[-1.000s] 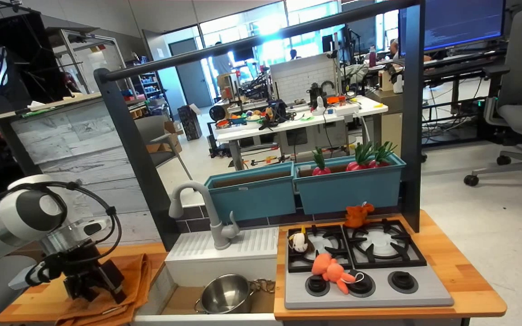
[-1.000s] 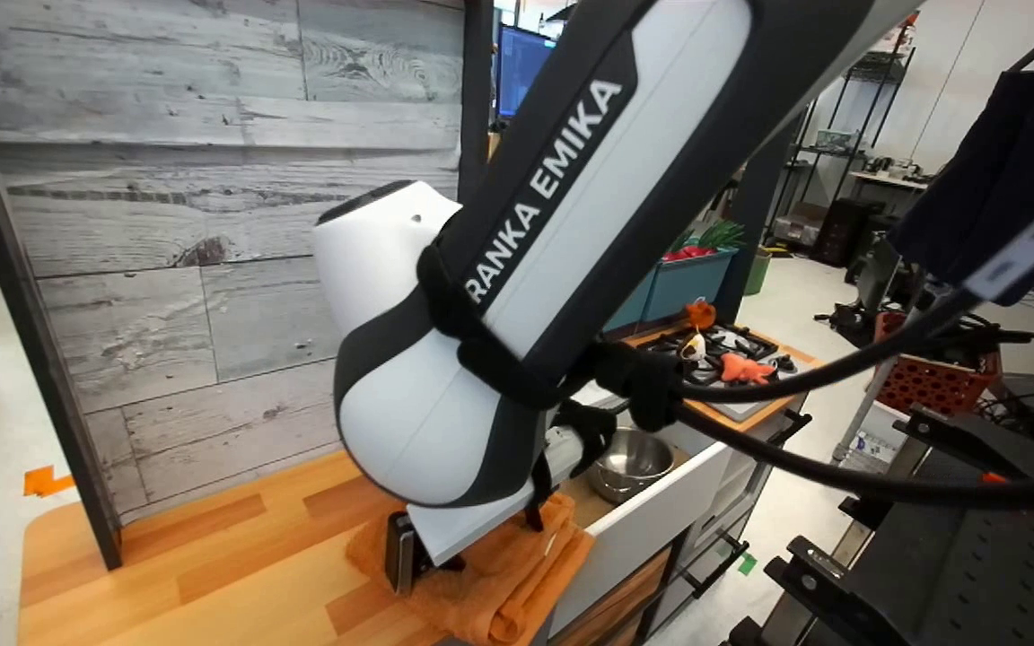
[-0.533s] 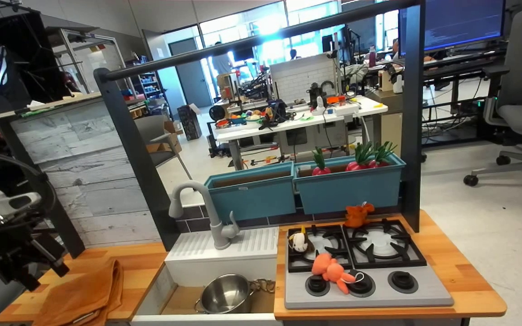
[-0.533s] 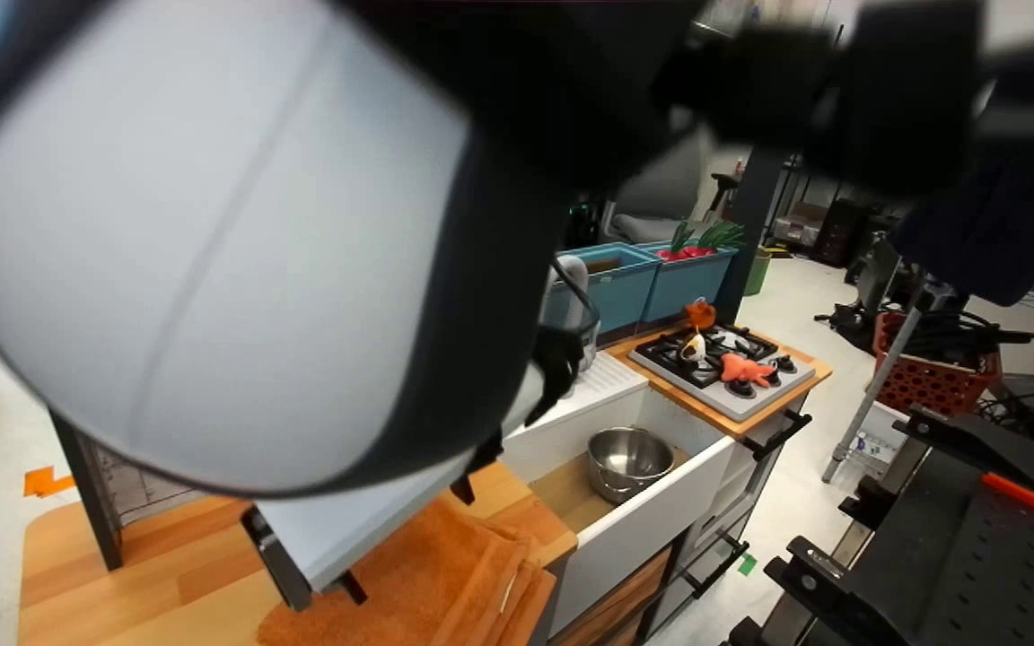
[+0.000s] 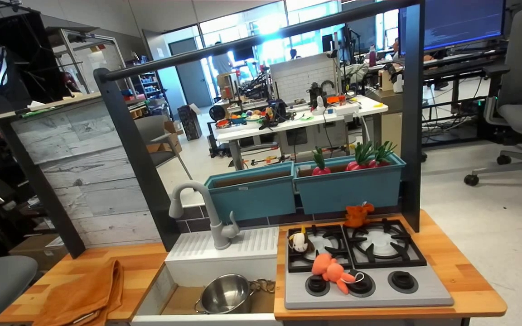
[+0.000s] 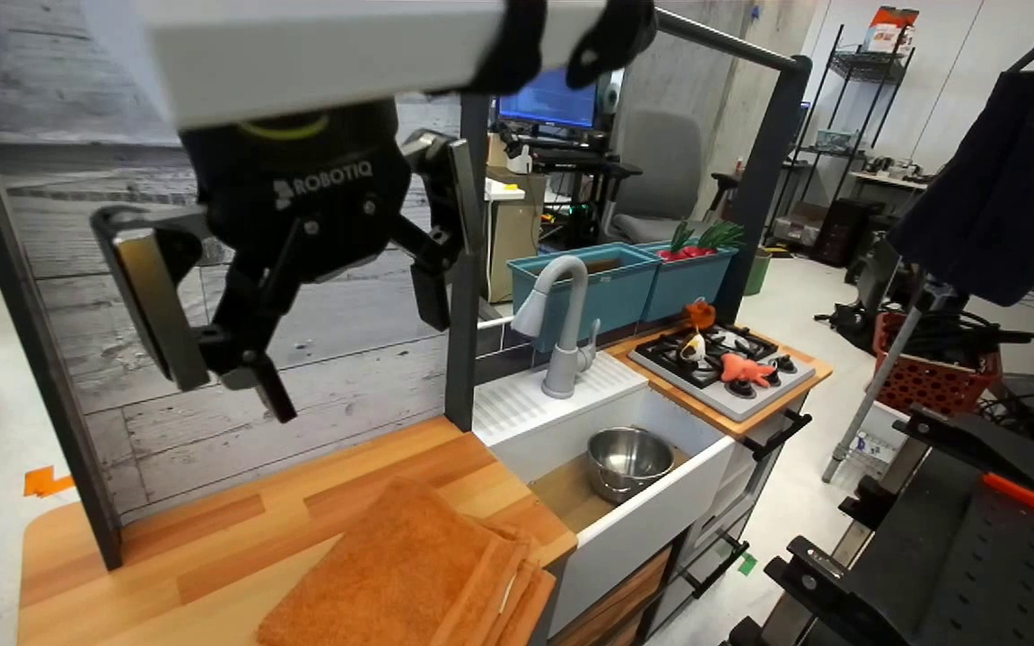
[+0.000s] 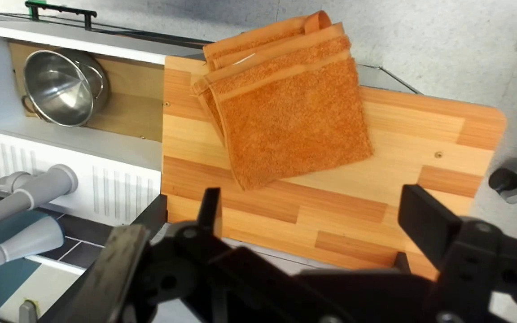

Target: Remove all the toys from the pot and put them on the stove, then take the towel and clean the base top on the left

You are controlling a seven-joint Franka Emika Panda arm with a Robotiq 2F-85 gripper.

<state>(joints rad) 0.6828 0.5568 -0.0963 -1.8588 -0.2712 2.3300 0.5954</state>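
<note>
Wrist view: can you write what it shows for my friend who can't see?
From above, a folded orange towel lies on a wooden countertop, poking past its edge, with the robot's open tool across the bottom. On the left, a metal pot sits in a sink near a grey faucet.

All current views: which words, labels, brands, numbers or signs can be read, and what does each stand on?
"ROBOTIQ": on the black housing that carries the open jaws.
Monitor: what look like rows of text, too small to read.
Pale strip on the towel: nothing legible.
Pale mark on the teal planter: too small to read.
I can read nothing else.
</note>
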